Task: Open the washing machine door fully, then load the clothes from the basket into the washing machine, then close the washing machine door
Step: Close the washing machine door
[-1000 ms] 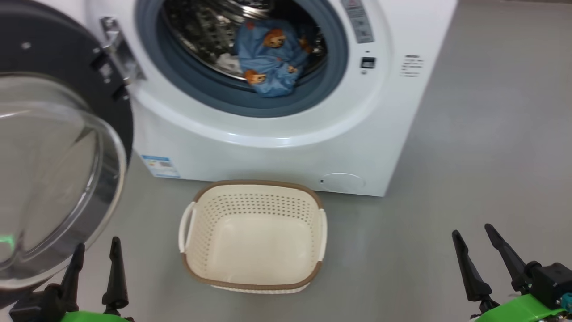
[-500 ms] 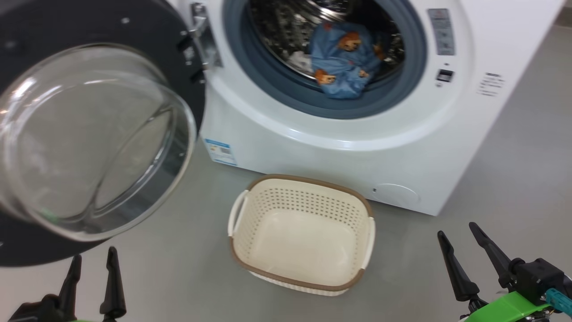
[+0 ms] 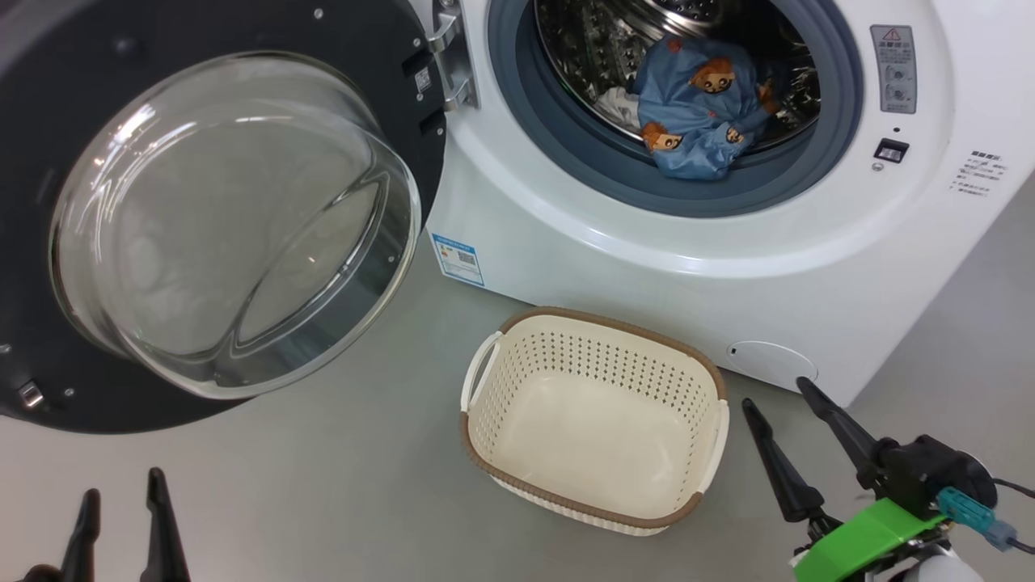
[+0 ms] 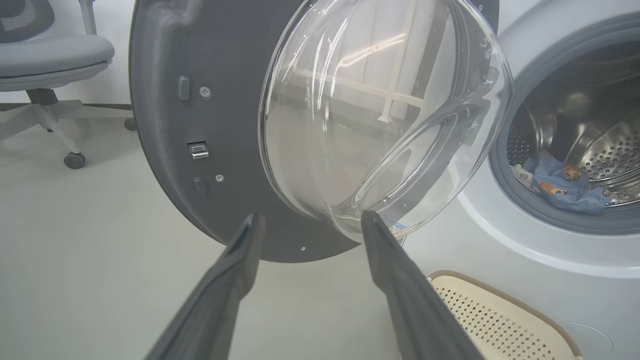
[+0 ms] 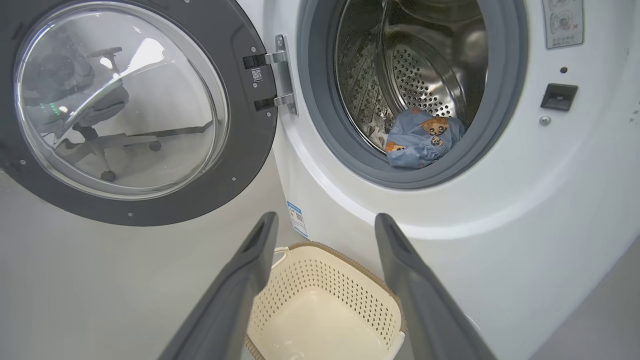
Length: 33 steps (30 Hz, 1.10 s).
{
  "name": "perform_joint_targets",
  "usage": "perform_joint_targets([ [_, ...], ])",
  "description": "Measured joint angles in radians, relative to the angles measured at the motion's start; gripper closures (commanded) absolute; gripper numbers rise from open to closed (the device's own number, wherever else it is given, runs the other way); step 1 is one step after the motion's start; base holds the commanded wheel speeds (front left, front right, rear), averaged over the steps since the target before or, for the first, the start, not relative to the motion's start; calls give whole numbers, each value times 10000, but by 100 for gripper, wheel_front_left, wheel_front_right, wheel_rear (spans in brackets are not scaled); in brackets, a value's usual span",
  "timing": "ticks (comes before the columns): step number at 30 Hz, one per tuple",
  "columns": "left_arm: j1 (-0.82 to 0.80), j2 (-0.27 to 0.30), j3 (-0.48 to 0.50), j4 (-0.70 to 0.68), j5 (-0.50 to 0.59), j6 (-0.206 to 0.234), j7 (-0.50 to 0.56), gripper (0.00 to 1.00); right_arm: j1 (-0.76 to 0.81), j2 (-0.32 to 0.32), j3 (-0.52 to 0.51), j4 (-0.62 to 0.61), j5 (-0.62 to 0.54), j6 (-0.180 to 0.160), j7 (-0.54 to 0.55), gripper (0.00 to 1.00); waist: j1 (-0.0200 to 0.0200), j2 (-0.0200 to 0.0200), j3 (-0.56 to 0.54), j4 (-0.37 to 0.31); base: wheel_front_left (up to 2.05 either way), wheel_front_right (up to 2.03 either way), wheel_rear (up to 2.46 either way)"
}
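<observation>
One washing machine [image 3: 647, 267] stands on the floor [image 3: 323, 485]. Its single door [image 3: 226, 226] is swung wide to the robot's left on one hinge [image 3: 449, 56]. The door looks heavy and rigid, and its glass bowl [image 4: 380, 110] looks slick and breakable. I judge the black rim [image 3: 32, 339] opposite the hinge the place to push, not the glass. One basket [image 3: 598, 323], light and stiff, sits on the floor just before the machine with nothing in it. The clothes [image 3: 695, 121] lie in the drum [image 3: 598, 48]: one soft blue bear-print garment and a scrap of pale cloth beside it; more I cannot count. There are two tools, the left tool [image 3: 121, 485] and the right tool [image 3: 776, 393], both with fingers apart and holding nothing.
</observation>
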Motion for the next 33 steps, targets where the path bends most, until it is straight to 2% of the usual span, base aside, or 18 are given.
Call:
perform_joint_targets([
  [12, 223, -190, 439, -332, -15, 0, 0, 0, -693, -221, 662, 301, 261, 0, 0, 0, 0, 0, 225, 121, 0, 0, 0],
  [22, 221, -201, 445, -345, -29, 0, 0, 2, -706, -234, 662, 324, 274, 0, 0, 0, 0, 0, 248, 98, 0, 0, 0],
  [23, 219, -201, 439, -347, -35, 0, 0, 20, -705, -234, 650, 322, 274, 0, 0, 0, 0, 0, 255, 96, 0, 0, 0],
  [24, 214, -203, 441, -359, -67, 0, 2, 51, -703, -234, 640, 320, 274, 0, 0, 0, 0, 0, 264, 96, 0, 0, 0],
  [25, 211, -207, 451, -422, -115, 0, 2, 71, -700, -232, 625, 318, 274, 0, 0, 0, 0, 0, 277, 97, 0, 0, 0],
  [26, 198, -213, 466, -529, -161, 0, 2, 100, -697, -230, 606, 316, 274, 0, 0, 0, 0, 0, 291, 99, 0, 0, 0],
  [30, 30, -224, 648, -1139, -433, 0, 2, 100, -647, -190, 451, 291, 274, 0, 0, 0, 0, 0, 346, 104, 0, 0, 0],
  [33, -351, -15, 888, -1710, -652, 0, 0, 100, -622, -148, 362, 261, 272, 0, 0, 0, 0, 0, 386, 104, 0, 0, 0],
])
